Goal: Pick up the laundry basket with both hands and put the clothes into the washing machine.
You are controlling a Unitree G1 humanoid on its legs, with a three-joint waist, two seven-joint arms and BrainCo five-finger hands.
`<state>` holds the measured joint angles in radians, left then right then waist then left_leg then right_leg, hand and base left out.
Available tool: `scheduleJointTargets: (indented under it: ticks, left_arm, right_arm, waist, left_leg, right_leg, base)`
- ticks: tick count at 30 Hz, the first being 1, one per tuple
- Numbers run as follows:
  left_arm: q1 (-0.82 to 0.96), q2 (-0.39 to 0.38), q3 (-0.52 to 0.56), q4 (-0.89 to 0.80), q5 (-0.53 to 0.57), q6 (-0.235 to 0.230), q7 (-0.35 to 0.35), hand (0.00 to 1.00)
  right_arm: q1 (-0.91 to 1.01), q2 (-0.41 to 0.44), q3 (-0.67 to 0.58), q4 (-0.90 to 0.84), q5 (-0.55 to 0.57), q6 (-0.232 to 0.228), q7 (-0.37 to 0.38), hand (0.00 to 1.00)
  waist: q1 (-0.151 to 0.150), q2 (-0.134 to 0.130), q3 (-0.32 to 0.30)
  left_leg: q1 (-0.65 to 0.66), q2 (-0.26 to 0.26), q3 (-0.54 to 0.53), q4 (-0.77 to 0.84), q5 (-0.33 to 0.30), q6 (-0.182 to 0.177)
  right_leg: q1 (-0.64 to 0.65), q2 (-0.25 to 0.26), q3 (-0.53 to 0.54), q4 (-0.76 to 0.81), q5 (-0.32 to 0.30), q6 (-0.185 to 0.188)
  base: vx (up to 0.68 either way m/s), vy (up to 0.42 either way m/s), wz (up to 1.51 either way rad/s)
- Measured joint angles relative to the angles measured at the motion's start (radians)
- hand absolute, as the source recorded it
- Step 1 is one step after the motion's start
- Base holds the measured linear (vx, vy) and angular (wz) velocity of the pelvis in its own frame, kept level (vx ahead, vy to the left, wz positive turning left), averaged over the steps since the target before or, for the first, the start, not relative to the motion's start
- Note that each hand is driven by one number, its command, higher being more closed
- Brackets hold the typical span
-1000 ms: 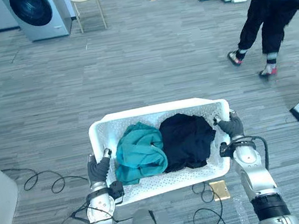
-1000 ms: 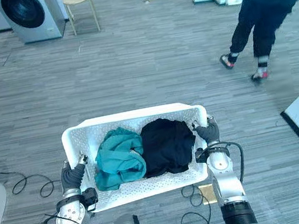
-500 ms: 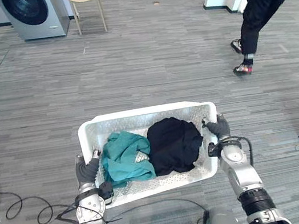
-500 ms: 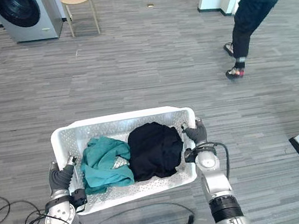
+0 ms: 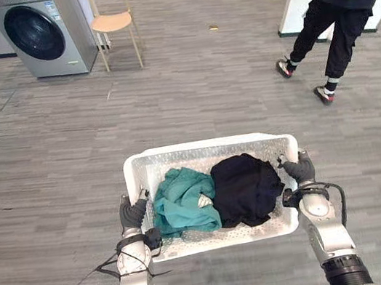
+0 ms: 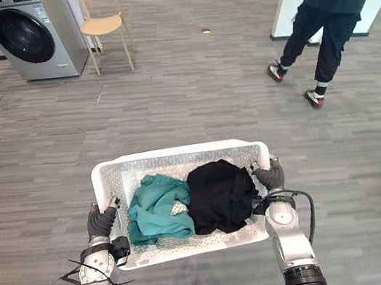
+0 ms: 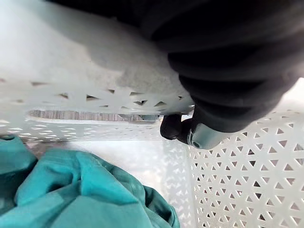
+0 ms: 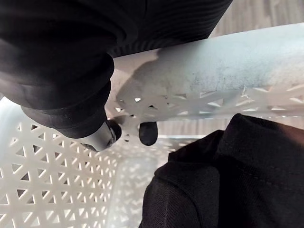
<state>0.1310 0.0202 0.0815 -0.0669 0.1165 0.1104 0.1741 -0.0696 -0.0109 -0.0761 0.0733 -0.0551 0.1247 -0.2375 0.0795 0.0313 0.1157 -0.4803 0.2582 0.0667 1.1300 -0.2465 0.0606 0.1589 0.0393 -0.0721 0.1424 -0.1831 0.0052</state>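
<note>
Grey floor [image 5: 46, 160] lies between the robot and the far-off washer [image 5: 42, 32], so with the basket [image 5: 206, 146] lifted, clothes [image 5: 184, 202] inside, carrying and loading seem left to do; left hand [image 5: 132, 213] and right hand [image 5: 300, 167] curl round opposite end rims.

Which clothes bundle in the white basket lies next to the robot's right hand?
The crumpled black garment, by the right hand gripping the white plastic basket; the teal garment lies by the left hand.
</note>
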Motion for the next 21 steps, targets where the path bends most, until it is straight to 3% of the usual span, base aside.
scheduleJointTargets:
  ticks: [1,2,3,4,6,7,8,9,11,13,14,15,16,18,20,21]
  left_arm:
    - [-0.007,-0.002,0.006,-0.001,0.000,0.000,0.000,1.00]
    - [-0.009,-0.007,0.019,-0.005,0.000,0.000,0.002,1.00]
    - [-0.009,-0.008,0.026,-0.007,0.000,0.000,0.003,1.00]
    - [-0.015,0.020,0.040,-0.009,0.003,0.002,0.006,1.00]
    - [-0.018,0.023,0.039,-0.016,0.005,0.002,0.004,1.00]
    - [-0.018,0.023,0.038,-0.016,0.007,0.002,0.003,1.00]
    - [-0.018,0.028,0.039,-0.016,0.011,0.002,0.004,1.00]
    - [-0.018,0.035,0.039,-0.016,0.012,0.002,0.007,1.00]
    - [-0.018,0.057,0.036,-0.023,0.012,0.003,0.008,1.00]
    - [-0.018,0.065,0.031,-0.032,0.013,0.012,0.012,1.00]
    - [-0.016,0.065,0.023,-0.050,0.014,0.016,0.013,1.00]
    - [-0.015,0.065,0.002,-0.083,0.015,0.016,0.014,1.00]
    - [-0.015,0.065,-0.006,-0.103,0.016,0.016,0.014,1.00]
    - [-0.024,0.065,-0.018,-0.131,0.015,0.006,0.013,1.00]
    - [-0.037,0.066,-0.022,-0.121,0.017,0.005,0.012,1.00]
    - [-0.042,0.067,-0.023,-0.090,0.023,0.006,0.017,1.00]
  right_arm:
    - [-0.025,0.000,0.003,0.012,-0.002,-0.001,0.000,1.00]
    - [-0.048,0.002,0.009,0.040,-0.004,-0.002,0.001,1.00]
    - [-0.057,0.005,0.014,0.052,-0.004,-0.002,0.001,1.00]
    - [-0.059,0.033,0.016,0.079,-0.004,0.000,0.000,1.00]
    - [-0.063,0.037,0.016,0.078,-0.005,-0.002,0.000,1.00]
    - [-0.063,0.036,0.014,0.078,-0.006,-0.003,0.000,1.00]
    - [-0.067,0.046,0.011,0.082,-0.015,-0.003,0.001,1.00]
    - [-0.069,0.057,0.008,0.085,-0.018,-0.003,0.001,1.00]
    - [-0.067,0.075,-0.003,0.090,-0.032,-0.003,0.001,1.00]
    - [-0.043,0.084,-0.003,0.068,-0.035,-0.004,0.001,1.00]
    - [-0.023,0.083,-0.003,0.043,-0.036,-0.007,0.001,1.00]
    - [0.007,0.076,-0.004,-0.002,-0.036,-0.020,0.001,1.00]
    - [0.017,0.069,-0.007,-0.024,-0.035,-0.024,0.001,1.00]
    - [0.021,0.051,-0.018,-0.053,-0.032,-0.059,0.001,1.00]
    - [0.026,0.052,-0.027,-0.048,-0.028,-0.062,0.001,1.00]
    - [0.039,0.056,-0.026,-0.040,-0.026,-0.060,0.001,1.00]
  waist:
    - [0.015,-0.005,0.006]
    - [0.040,-0.003,0.008]
    - [0.057,-0.001,0.013]
    - [0.050,-0.052,0.020]
    - [0.040,-0.052,0.021]
    - [0.043,-0.055,0.023]
    - [0.047,-0.067,0.031]
    - [0.047,-0.074,0.037]
    - [0.047,-0.074,0.041]
    - [0.048,-0.075,0.044]
    - [0.042,-0.074,0.045]
    - [0.036,-0.069,0.045]
    - [0.033,-0.067,0.045]
    - [-0.009,-0.056,0.040]
    - [-0.021,-0.062,0.038]
    - [-0.027,-0.064,0.037]
  left_leg:
    - [-0.046,-0.051,0.042,-0.221,0.006,-0.016]
    - [-0.053,-0.083,0.041,-0.483,0.059,-0.083]
    - [-0.043,-0.095,0.037,-0.590,0.146,-0.084]
    - [-0.014,-0.149,0.050,-0.554,0.159,-0.012]
    - [-0.028,-0.160,0.039,-0.460,0.078,0.020]
    - [-0.020,-0.164,0.038,-0.414,0.032,0.031]
    - [0.015,-0.174,0.039,-0.381,-0.023,0.041]
    - [0.040,-0.178,0.040,-0.374,-0.045,0.044]
    - [0.119,-0.179,0.026,-0.363,-0.108,0.042]
    - [0.242,-0.192,0.028,-0.437,-0.126,0.019]
    - [0.292,-0.200,0.028,-0.485,-0.129,0.014]
    - [0.351,-0.200,0.026,-0.535,-0.131,0.006]
    - [0.368,-0.199,0.019,-0.548,-0.136,-0.004]
    - [0.393,-0.179,-0.030,-0.553,-0.168,-0.044]
    - [0.414,-0.157,-0.067,-0.542,-0.202,-0.082]
    - [0.457,-0.126,-0.099,-0.529,-0.244,-0.121]
  right_leg:
    - [0.038,-0.012,0.004,-0.027,-0.007,-0.007]
    - [0.072,-0.020,0.023,-0.045,-0.023,-0.002]
    - [0.096,-0.023,0.039,-0.046,-0.042,0.007]
    - [0.130,-0.071,0.055,-0.018,-0.068,0.009]
    - [0.106,-0.074,0.052,0.107,-0.071,0.023]
    - [0.071,-0.079,0.045,0.228,-0.072,0.059]
    - [0.005,-0.087,0.043,0.454,-0.047,0.231]
    - [-0.032,-0.088,0.031,0.581,-0.021,0.274]
    - [-0.183,-0.087,-0.068,0.949,-0.014,0.272]
    - [-0.294,-0.097,-0.109,1.043,-0.032,0.260]
    - [-0.339,-0.114,-0.115,1.020,-0.062,0.231]
    - [-0.393,-0.139,-0.124,0.932,-0.102,0.173]
    - [-0.421,-0.154,-0.126,0.878,-0.114,0.147]
    - [-0.503,-0.221,-0.128,0.549,-0.100,0.095]
    - [-0.510,-0.238,-0.115,0.338,-0.035,0.090]
    - [-0.492,-0.237,-0.083,0.250,0.013,0.090]
  base:
    - [0.70,0.072,-0.43]
    - [0.71,0.104,-0.67]
    - [0.84,0.177,-0.53]
    - [0.71,0.170,-0.08]
    - [0.76,0.213,0.27]
    - [0.79,0.207,0.23]
    - [0.61,0.118,0.19]
    - [0.43,0.047,0.19]
    - [0.45,-0.040,0.16]
    - [0.48,-0.090,-0.03]
    - [0.32,-0.079,0.00]
    - [0.37,-0.106,0.09]
    - [0.43,-0.154,0.24]
    - [0.40,-0.204,0.51]
    - [0.40,-0.260,0.58]
    - [0.40,-0.268,0.52]
